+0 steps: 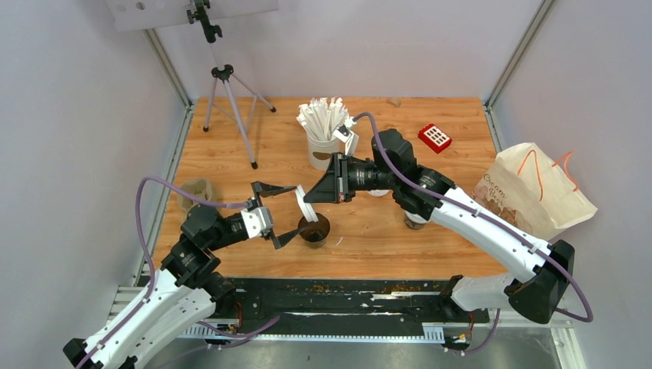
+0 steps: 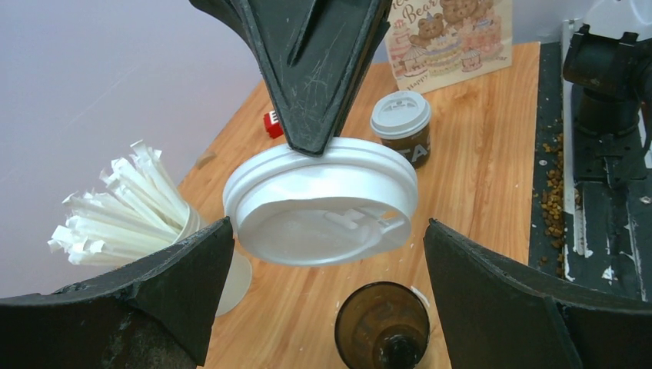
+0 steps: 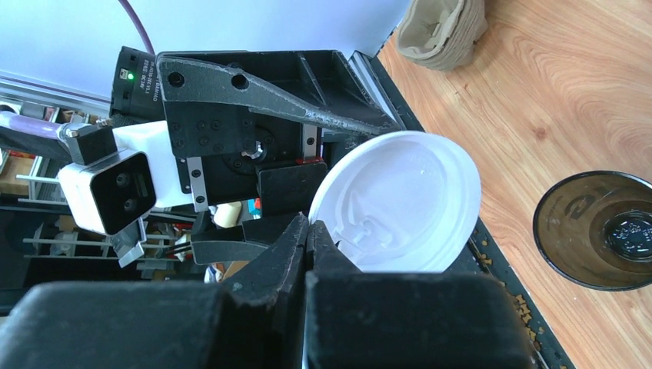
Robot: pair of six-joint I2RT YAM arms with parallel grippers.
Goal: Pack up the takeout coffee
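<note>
Noted: right hand (image 2: 311, 142) clenched on the rim of the round white plastic lid (image 2: 323, 204), tilted near the open dark brown paper cup (image 2: 382, 327) on the wooden surface (image 1: 384, 238), evidently for capping; left hand (image 1: 296, 209) released, flanking it; 1 lidded brown cup (image 2: 401, 127) stands well apart.

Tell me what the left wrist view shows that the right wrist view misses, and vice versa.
Left wrist only: the lidded dark brown paper cup, the white cup of paper-wrapped sticks, the printed paper bag. Right wrist only: the beige pulp cup carrier. Both: the round white plastic lid pinched by the right gripper, and the open dark brown paper cup.
</note>
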